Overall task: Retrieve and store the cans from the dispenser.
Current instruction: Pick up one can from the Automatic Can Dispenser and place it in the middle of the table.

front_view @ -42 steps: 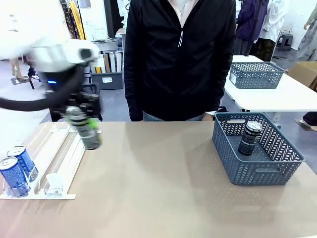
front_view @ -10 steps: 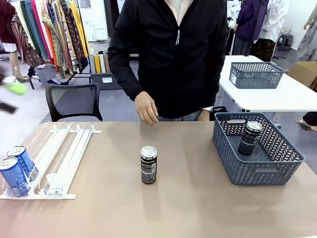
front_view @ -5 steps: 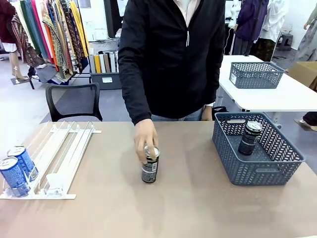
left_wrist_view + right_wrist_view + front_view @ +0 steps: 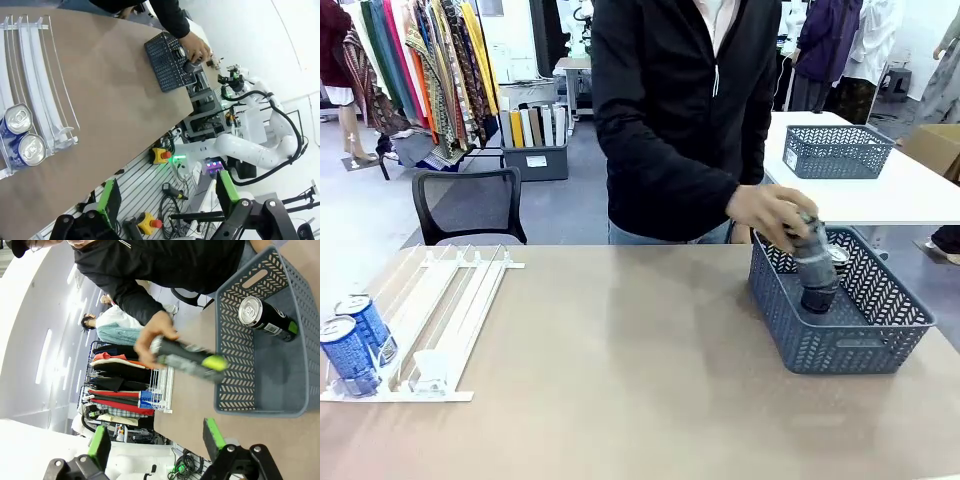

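Observation:
A person's hand (image 4: 767,213) holds a dark can (image 4: 808,250) tilted over the grey-blue basket (image 4: 840,350) at the table's right. Another dark can (image 4: 839,259) stands inside the basket, partly hidden behind it. Two blue cans (image 4: 353,340) sit at the near end of the white dispenser (image 4: 450,300) on the left. In the left wrist view, my left gripper (image 4: 167,192) is open and high above the table, with the dispenser (image 4: 35,75) and blue cans (image 4: 22,135) below. My right gripper (image 4: 156,440) is open, facing the basket (image 4: 235,340), the can in it (image 4: 265,317) and the held can (image 4: 187,357).
The person in a black jacket (image 4: 690,110) stands at the far side, leaning toward the basket. A second basket (image 4: 837,150) rests on a white table behind. A black chair (image 4: 470,205) stands beyond the dispenser. Bare tabletop (image 4: 620,350) lies between dispenser and basket.
The person's hand took the dark can from the middle of the table and carried it right, over the basket. The blue cans have not moved.

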Controlling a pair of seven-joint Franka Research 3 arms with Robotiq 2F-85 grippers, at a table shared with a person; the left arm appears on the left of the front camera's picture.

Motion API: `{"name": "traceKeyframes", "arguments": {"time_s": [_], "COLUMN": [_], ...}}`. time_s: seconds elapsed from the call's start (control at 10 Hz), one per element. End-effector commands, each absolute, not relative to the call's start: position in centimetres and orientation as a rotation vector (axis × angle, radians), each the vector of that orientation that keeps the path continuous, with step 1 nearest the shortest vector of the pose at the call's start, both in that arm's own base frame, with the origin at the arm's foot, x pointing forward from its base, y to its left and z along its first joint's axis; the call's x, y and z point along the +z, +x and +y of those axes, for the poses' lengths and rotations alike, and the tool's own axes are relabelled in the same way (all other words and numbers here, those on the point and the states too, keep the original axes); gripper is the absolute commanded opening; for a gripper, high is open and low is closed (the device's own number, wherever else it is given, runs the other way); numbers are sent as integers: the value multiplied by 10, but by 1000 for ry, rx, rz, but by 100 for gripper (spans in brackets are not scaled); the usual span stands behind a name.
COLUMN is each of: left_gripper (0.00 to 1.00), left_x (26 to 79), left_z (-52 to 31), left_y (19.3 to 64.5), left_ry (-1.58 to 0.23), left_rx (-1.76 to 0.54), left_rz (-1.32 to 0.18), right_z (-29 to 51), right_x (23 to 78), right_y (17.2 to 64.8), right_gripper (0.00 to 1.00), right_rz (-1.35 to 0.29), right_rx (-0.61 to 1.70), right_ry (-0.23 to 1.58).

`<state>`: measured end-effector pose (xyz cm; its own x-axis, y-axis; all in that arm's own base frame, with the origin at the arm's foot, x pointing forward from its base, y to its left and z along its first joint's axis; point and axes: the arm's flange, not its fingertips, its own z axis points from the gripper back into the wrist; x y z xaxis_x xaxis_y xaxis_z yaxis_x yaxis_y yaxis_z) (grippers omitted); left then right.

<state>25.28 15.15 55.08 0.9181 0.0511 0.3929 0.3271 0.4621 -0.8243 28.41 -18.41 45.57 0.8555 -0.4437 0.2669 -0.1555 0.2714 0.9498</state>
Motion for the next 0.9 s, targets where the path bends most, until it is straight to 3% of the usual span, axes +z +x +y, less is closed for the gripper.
{"name": "traceKeyframes", "arguments": {"time_s": [0.0,0.7,0.8], "left_gripper": [100,100,100], "left_x": [553,550,547], "left_z": [153,153,140], "left_y": [252,252,250], "left_ry": [-1104,-1087,-883], "left_rx": [-181,-171,-202], "left_rz": [-401,-389,-385], "right_z": [-184,-184,-184], "right_x": [460,460,460], "right_y": [287,287,287], "right_gripper": [100,100,100], "right_rz": [-572,-572,-572], "right_rx": [-202,-202,-202], "right_ry": [1320,1320,1320]}}
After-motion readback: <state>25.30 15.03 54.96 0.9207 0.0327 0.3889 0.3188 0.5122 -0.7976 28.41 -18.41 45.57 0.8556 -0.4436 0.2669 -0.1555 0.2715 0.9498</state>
